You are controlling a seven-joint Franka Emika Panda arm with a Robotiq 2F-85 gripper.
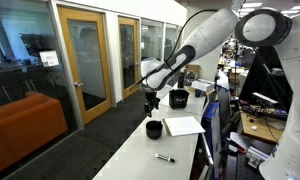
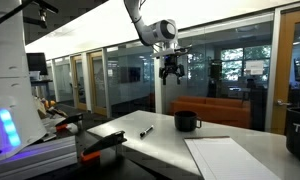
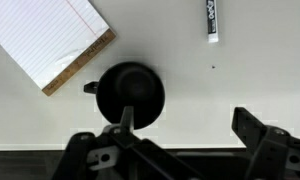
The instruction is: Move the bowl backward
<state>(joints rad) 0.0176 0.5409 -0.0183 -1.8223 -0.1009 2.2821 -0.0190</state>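
The small black bowl (image 1: 154,129) stands on the white table, next to a notepad, in both exterior views (image 2: 186,122). In the wrist view the bowl (image 3: 130,92) lies left of centre, partly behind one finger, with its handle on its left side. My gripper (image 1: 150,100) (image 2: 171,72) hangs well above the table and the bowl. It is open and empty, with its fingers spread wide (image 3: 188,125). The bowl sits under one finger, not between the two.
A lined notepad (image 1: 183,125) (image 3: 55,40) lies beside the bowl. A marker (image 1: 165,158) (image 2: 147,131) (image 3: 212,20) lies on the table. A larger black container (image 1: 178,98) stands further along the table. Glass doors and an orange sofa (image 2: 225,108) are beyond.
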